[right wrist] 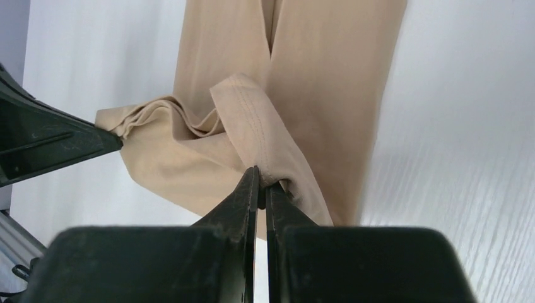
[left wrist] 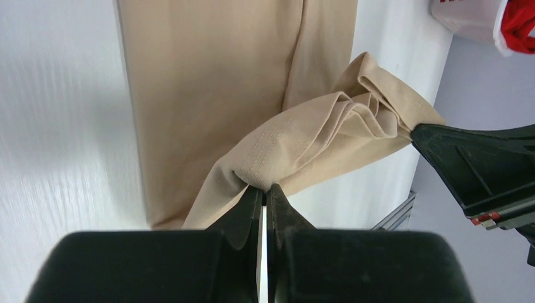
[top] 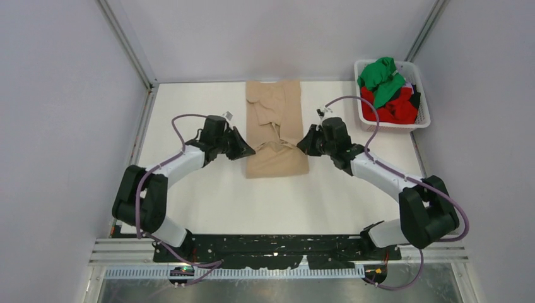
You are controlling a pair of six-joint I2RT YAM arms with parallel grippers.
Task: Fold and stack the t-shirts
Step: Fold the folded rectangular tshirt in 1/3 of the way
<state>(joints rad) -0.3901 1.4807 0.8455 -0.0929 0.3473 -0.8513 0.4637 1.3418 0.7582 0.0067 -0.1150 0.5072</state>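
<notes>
Because a crosswise fold only lands square if both edges travel together, I have the cloth pinched at two matching points and raised off the table (top: 208,202).

1. Beige t-shirt (top: 276,107): centre of the table, long axis running 6 to 12 o'clock. Already narrowed to a strip. The far part lies flat, while the near part is lifted and bunched into soft wrinkles between my two grips. Matte cloth, with a stitched hem showing at each pinch.
2. Left gripper (left wrist: 265,189): at 9 o'clock of the lifted part, jaws clamped on the hem edge.
3. Right gripper (right wrist: 260,183): at 3 o'clock, jaws clamped on the opposite edge. The span sags slightly between the grips, so I judge the tension to be low.
4. Green t-shirt (top: 380,79) and red t-shirt (top: 397,110): crumpled together in the white basket (top: 394,126) at 2 o'clock, unfolded and well apart from the work.
</notes>
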